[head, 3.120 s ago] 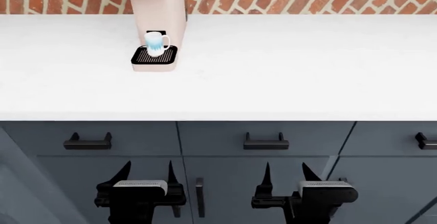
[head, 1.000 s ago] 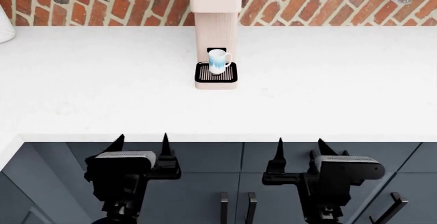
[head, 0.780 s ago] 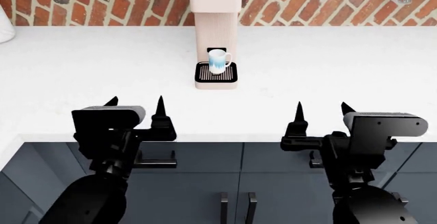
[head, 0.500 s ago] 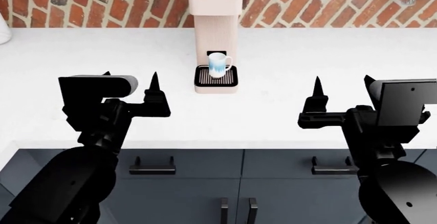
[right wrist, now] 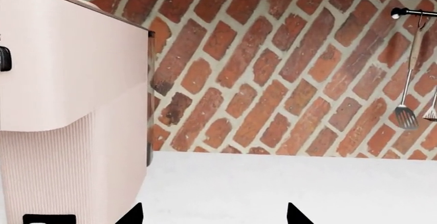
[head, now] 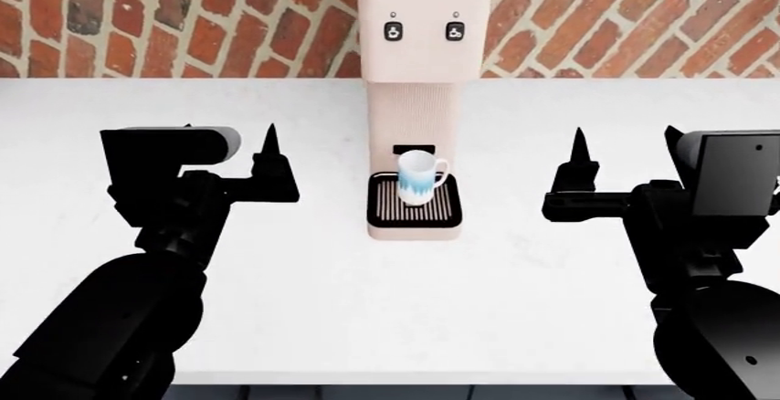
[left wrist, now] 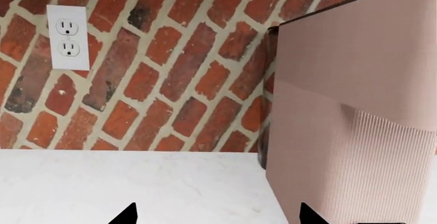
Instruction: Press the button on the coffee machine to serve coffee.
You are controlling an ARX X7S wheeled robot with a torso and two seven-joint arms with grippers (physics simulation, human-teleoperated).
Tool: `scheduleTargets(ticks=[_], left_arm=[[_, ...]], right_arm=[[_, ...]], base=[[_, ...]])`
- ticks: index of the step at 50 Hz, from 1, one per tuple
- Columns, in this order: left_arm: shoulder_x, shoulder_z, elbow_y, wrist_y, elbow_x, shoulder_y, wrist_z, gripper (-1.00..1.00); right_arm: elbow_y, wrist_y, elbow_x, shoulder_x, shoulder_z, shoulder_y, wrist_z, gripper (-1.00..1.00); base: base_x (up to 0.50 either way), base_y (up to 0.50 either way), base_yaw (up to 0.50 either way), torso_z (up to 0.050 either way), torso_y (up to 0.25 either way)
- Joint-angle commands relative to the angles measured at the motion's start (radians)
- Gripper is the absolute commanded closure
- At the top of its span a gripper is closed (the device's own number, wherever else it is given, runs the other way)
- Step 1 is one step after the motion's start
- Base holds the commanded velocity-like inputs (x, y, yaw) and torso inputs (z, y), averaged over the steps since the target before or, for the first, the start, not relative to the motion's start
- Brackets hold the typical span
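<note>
Brick wall [head: 244, 16] backs the white counter [head: 305, 309], where I see the coffee machine [head: 423, 53] standing centered, a mug [head: 419, 176] on its drip tray. My left claw [head: 232, 149] and right claw [head: 622, 155] flank it, both released and holding nothing.

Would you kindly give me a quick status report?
Left gripper and right gripper open, empty. Coffee machine between them, buttons unpressed. Path clear.

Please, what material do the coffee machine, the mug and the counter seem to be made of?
Coffee machine: probably matte pale-pink plastic, with fine ribs on its front. Mug: looks like glazed white ceramic with a blue pattern. Counter: white, faintly veined, perhaps marble or quartz.
</note>
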Motion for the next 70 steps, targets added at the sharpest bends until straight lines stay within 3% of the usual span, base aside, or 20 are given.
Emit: scheduleTargets(ticks=[1, 4, 6, 26, 31, 35, 39, 42, 44, 46, 48, 50, 53, 57, 63, 70], left_arm=[[-0.002, 0.005, -0.007, 0.011, -0.004, 0.009, 0.003, -1.00], [0.001, 0.009, -0.012, 0.015, -0.002, 0.008, 0.000, -1.00], [-0.002, 0.008, -0.008, 0.015, -0.004, 0.013, 0.002, -1.00], [-0.009, 0.013, -0.022, 0.036, -0.005, 0.030, 0.000, -1.00], [-0.012, 0.015, -0.023, 0.035, -0.005, 0.030, 0.001, -1.00], [-0.010, 0.019, -0.029, 0.041, -0.004, 0.033, -0.001, -1.00], [-0.016, 0.014, -0.027, 0.043, -0.009, 0.038, 0.002, -1.00], [-0.012, 0.022, -0.031, 0.046, -0.005, 0.038, -0.001, -1.00], [-0.014, 0.023, -0.031, 0.045, -0.006, 0.038, 0.001, -1.00], [-0.014, 0.024, -0.035, 0.045, -0.006, 0.034, 0.000, -1.00], [-0.016, 0.024, -0.036, 0.047, -0.006, 0.037, 0.001, -1.00], [-0.015, 0.032, -0.031, 0.048, -0.001, 0.041, -0.004, -1.00], [-0.019, 0.027, -0.030, 0.046, -0.007, 0.039, -0.001, -1.00], [-0.016, 0.031, -0.040, 0.053, -0.004, 0.040, -0.003, -1.00], [-0.019, 0.032, -0.033, 0.050, -0.009, 0.040, -0.006, -1.00], [-0.016, 0.030, -0.040, 0.050, -0.016, 0.035, -0.007, -1.00]], right_arm=[[-0.003, 0.007, 0.006, 0.004, -0.001, 0.004, 0.006, -1.00], [-0.001, -0.003, 0.004, 0.002, 0.000, 0.001, 0.006, -1.00], [-0.022, 0.020, 0.054, 0.034, 0.082, -0.018, -0.027, -1.00], [-0.136, 0.148, 0.134, 0.027, 0.100, -0.010, 0.019, -1.00], [-0.182, 0.268, 0.220, 0.023, 0.128, 0.055, 0.031, -1.00], [-0.166, 0.254, 0.208, 0.028, 0.078, 0.083, 0.027, -1.00], [-0.226, 0.303, 0.257, 0.022, 0.115, 0.086, 0.040, -1.00], [-0.297, 0.412, 0.358, -0.007, 0.220, 0.107, 0.065, -1.00], [-0.343, 0.518, 0.485, -0.036, 0.311, 0.151, 0.109, -1.00], [-0.313, 0.527, 0.756, 0.004, 0.353, 0.185, 0.307, -1.00], [-0.252, 0.474, 1.056, 0.074, 0.315, 0.241, 0.603, -1.00], [-0.228, 0.401, 1.262, 0.139, 0.232, 0.286, 0.755, -1.00], [-0.216, 0.373, 1.309, 0.159, 0.198, 0.306, 0.786, -1.00], [-0.191, 0.394, 1.262, 0.105, 0.165, 0.314, 0.731, -1.00], [-0.168, 0.343, 1.363, 0.121, 0.021, 0.419, 0.847, -1.00], [-0.135, 0.326, 1.340, 0.059, 0.018, 0.424, 0.779, -1.00]], base=[[0.49, 0.21, 0.00, 0.000, 0.000], [0.49, 0.17, 0.00, 0.000, 0.000], [0.45, 0.00, 0.00, 0.000, 0.000], [0.22, 0.00, 0.00, 0.000, 0.001], [0.00, 0.00, 0.00, 0.000, 0.000], [0.00, 0.00, 0.00, 0.000, 0.000], [0.00, 0.00, 0.00, 0.000, 0.000], [0.00, 0.00, 0.00, 0.000, 0.000], [0.00, 0.00, 0.00, 0.000, 0.000], [0.00, 0.00, 0.00, 0.000, 0.000], [0.00, 0.00, 0.00, 0.000, 0.000], [0.00, 0.00, 0.00, 0.000, 0.000], [0.00, 0.00, 0.00, 0.000, 0.000], [0.00, 0.00, 0.00, 0.000, 0.000], [0.00, 0.00, 0.00, 0.000, 0.000], [0.00, 0.00, 0.00, 0.000, 0.000]])
